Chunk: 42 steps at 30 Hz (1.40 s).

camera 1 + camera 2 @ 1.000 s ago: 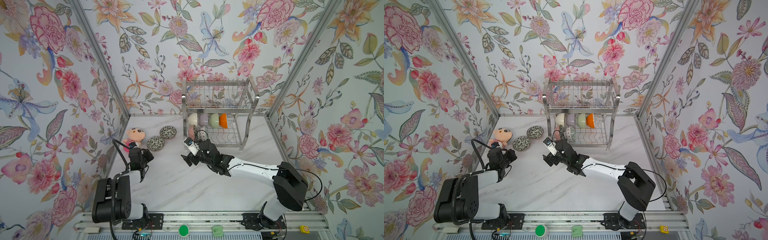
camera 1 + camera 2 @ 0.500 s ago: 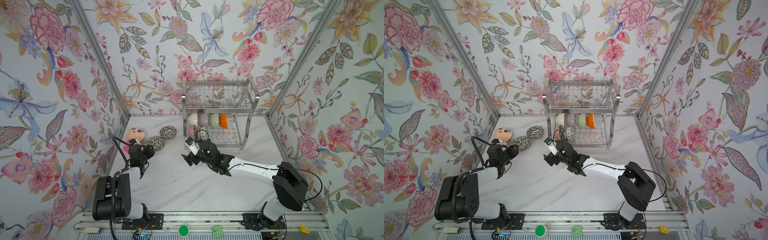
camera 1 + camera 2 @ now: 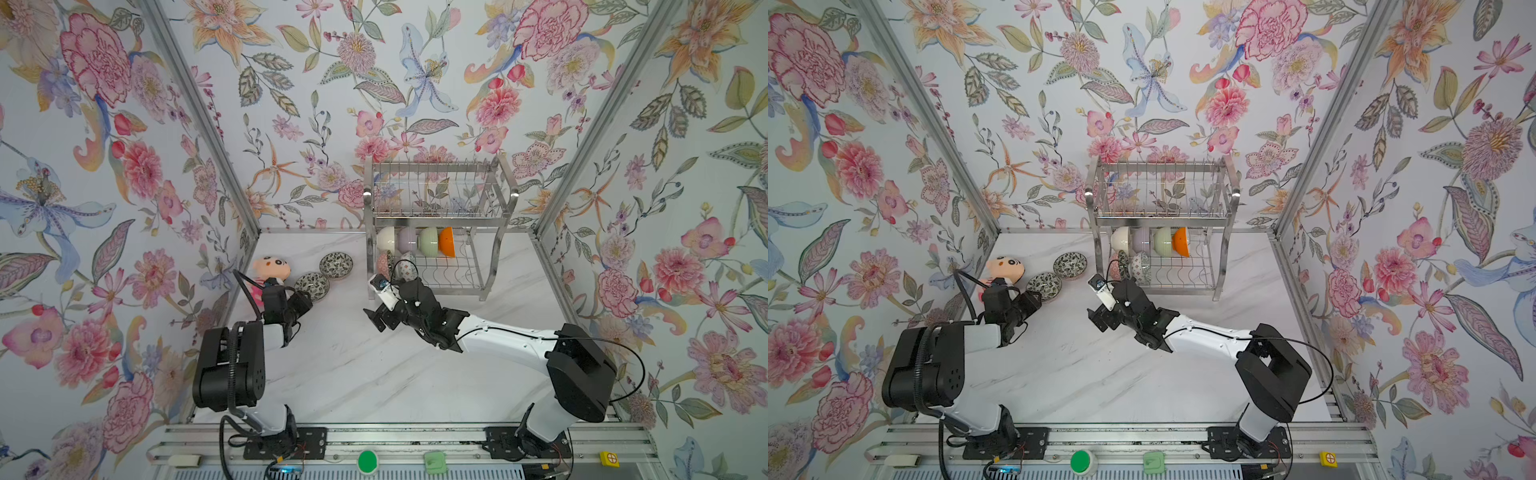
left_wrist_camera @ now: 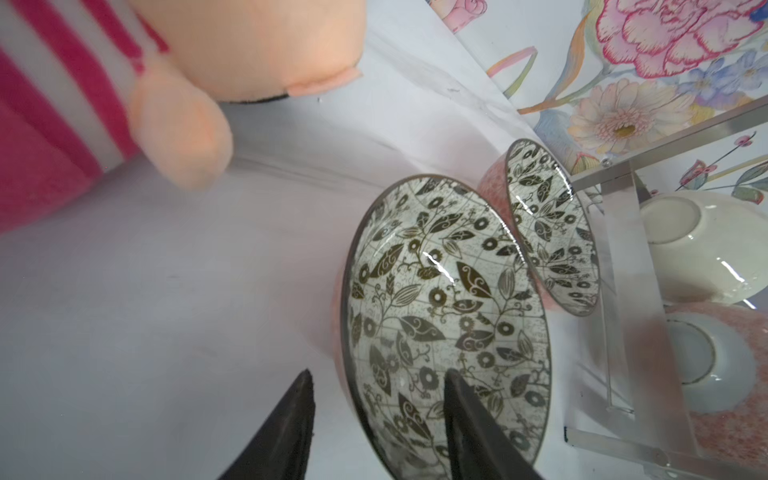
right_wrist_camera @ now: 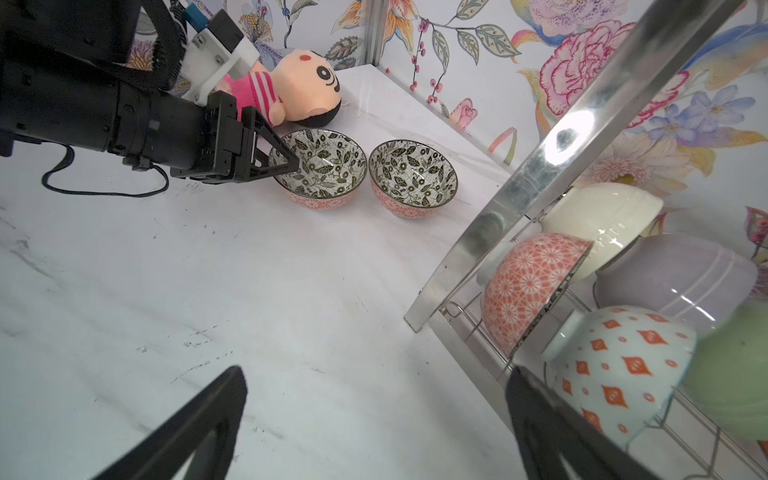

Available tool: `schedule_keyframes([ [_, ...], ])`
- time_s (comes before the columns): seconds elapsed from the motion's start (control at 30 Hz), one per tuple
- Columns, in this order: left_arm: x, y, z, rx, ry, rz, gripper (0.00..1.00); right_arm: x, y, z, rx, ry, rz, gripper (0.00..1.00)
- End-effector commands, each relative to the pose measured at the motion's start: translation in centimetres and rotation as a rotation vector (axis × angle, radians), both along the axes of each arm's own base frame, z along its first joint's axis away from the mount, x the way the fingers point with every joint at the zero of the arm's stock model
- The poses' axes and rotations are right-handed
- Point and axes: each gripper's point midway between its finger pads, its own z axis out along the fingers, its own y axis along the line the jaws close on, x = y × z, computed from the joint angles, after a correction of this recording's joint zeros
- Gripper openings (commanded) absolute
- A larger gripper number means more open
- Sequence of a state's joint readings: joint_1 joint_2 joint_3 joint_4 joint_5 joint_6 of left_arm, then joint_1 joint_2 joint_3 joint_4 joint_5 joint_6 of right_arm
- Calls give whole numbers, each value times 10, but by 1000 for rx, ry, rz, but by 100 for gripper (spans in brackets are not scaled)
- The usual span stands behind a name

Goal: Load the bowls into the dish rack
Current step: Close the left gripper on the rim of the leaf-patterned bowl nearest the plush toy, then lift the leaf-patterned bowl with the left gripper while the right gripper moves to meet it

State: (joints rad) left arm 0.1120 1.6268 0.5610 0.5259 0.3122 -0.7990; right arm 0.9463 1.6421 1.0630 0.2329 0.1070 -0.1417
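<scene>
My left gripper (image 3: 308, 298) has advanced to the patterned bowl (image 3: 313, 283) farther from the dish rack (image 3: 432, 167), jaws parted astride its rim; right gripper (image 3: 375, 320) spread wide.

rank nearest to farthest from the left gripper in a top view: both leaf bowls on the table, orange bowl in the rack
1. Leaf bowl by the doll, at the left gripper
2. Other leaf bowl, toward the dish rack
3. Orange bowl, inside the dish rack

Two-tier stainless steel wire dish rack (image 3: 436, 217) — one. Round ceramic bowls (image 3: 428, 242) — eight: six in the rack, two leaf-patterned bowls (image 3: 336, 265) left of it. Pink plush doll (image 3: 272, 266) — one.
</scene>
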Motion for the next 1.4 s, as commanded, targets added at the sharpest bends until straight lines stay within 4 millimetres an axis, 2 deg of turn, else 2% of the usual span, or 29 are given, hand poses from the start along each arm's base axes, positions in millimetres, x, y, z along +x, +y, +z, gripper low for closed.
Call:
schedule_keyframes([
  [0.0,11,-2,8,-4,-41,-16,43,2,-7,10,30,-15,-28,99],
  [0.1,7,-3,3,2,-32,-20,31,3,-8,10,30,-19,-33,99],
  [0.37,-8,-3,-2,5,-28,-14,9,5,-11,12,35,-27,-46,99],
  [0.43,-12,-5,-4,-4,-32,-22,0,6,-12,12,34,-28,-52,99],
  [0.63,-27,-10,-7,-15,-28,-35,0,7,-13,12,35,-28,-60,99],
  [0.67,-27,-11,4,-10,-55,-40,0,7,-13,12,35,-28,-61,99],
  [0.77,-32,-19,20,14,-73,-64,0,8,-14,13,37,-25,-65,99],
  [0.93,-39,-52,47,109,-58,-170,0,16,-24,29,69,11,-97,99],
  [1.03,-47,-74,53,186,-1,-255,0,20,-40,43,84,28,-138,99],
  [1.13,-53,-93,59,249,29,-315,0,21,-62,53,80,38,-190,99],
  [1.23,-59,-122,64,275,32,-387,0,21,-90,56,68,56,-252,99],
  [1.37,-72,-179,64,293,36,-509,0,22,-128,54,51,88,-348,99],
])
